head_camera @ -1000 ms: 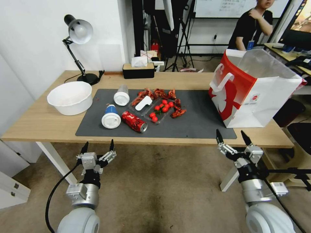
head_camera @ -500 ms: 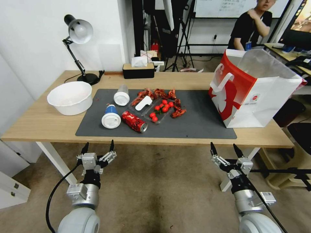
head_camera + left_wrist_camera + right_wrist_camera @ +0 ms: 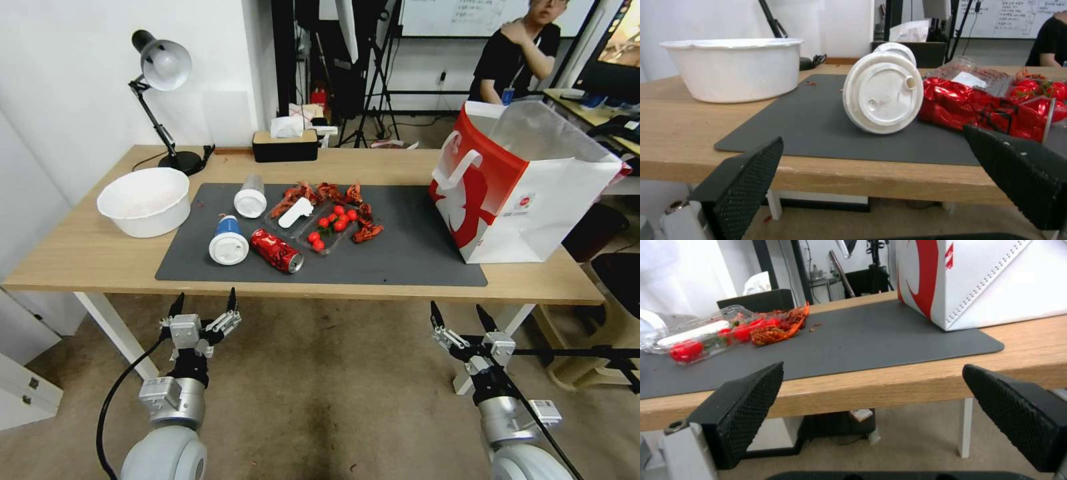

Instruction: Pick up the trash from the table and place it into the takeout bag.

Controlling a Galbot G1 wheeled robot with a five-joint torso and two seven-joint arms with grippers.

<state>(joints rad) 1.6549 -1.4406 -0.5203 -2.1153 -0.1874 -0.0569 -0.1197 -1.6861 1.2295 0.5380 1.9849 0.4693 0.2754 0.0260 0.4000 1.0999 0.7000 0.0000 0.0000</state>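
On the table a dark mat carries the trash. A blue cup lies with its white lid facing me. Beside it lie a crushed red soda can and a clear cup. A small pale bundle rests near red shell scraps. The takeout bag stands open at the table's right end. My left gripper hangs open below the table's front edge, facing the blue cup. Under the front edge near the bag, my right gripper is open and holds nothing.
A clear tray of cherry tomatoes sits mid-mat. A large white bowl stands at the left, with a desk lamp and a tissue box along the back. A chair stands by the right arm.
My right gripper has dropped lower and drifted left, away from the table's front edge. The left gripper and the things on the table have stayed put.
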